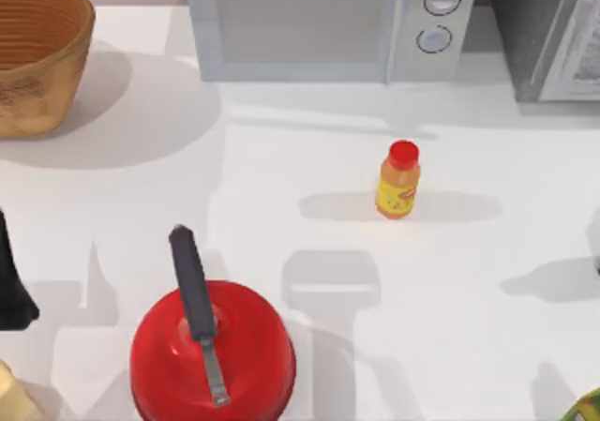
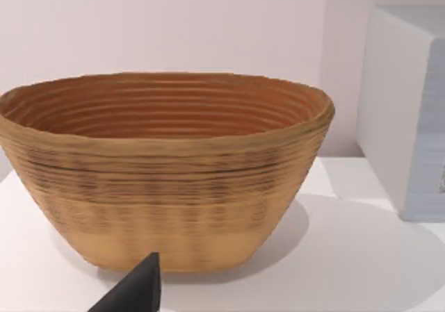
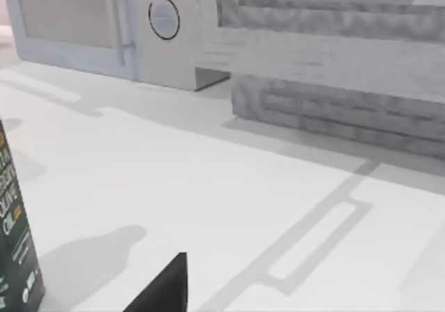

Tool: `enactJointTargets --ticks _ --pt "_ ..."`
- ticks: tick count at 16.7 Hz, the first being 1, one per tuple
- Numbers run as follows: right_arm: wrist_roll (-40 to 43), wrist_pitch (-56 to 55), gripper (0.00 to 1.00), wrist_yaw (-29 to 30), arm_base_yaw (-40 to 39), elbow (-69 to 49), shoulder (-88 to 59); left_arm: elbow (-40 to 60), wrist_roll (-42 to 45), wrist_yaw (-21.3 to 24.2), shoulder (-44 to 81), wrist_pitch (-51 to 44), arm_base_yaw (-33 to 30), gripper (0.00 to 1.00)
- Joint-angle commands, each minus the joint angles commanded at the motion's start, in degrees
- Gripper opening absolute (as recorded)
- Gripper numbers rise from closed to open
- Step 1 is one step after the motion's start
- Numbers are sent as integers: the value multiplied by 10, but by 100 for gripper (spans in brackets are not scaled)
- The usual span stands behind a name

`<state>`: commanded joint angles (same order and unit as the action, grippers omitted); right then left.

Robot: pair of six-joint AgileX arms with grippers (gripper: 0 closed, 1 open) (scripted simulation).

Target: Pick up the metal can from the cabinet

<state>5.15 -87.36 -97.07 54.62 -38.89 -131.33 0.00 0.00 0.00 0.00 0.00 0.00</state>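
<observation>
White tabletop [image 1: 281, 177] runs from a red pan [image 1: 212, 353] nearest, past a red-capped bottle [image 1: 397, 180], to the microwave [image 1: 328, 22] and the grey cabinet [image 1: 548, 32] at the far right. The left gripper [image 2: 135, 290] faces a wicker basket [image 2: 167, 166], and the right gripper [image 3: 165, 288] faces the cabinet, well apart from it. Whether either is released or clenched, I cannot tell. Where the metal can lies I cannot tell either, so the step stays unsettled. Any reach probably suits the right arm.
</observation>
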Motion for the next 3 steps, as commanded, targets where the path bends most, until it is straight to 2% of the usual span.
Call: enactJointTargets --ticks 3 --pt "0 0 100 0 0 0 0 0 0 0 0 0 0 100"
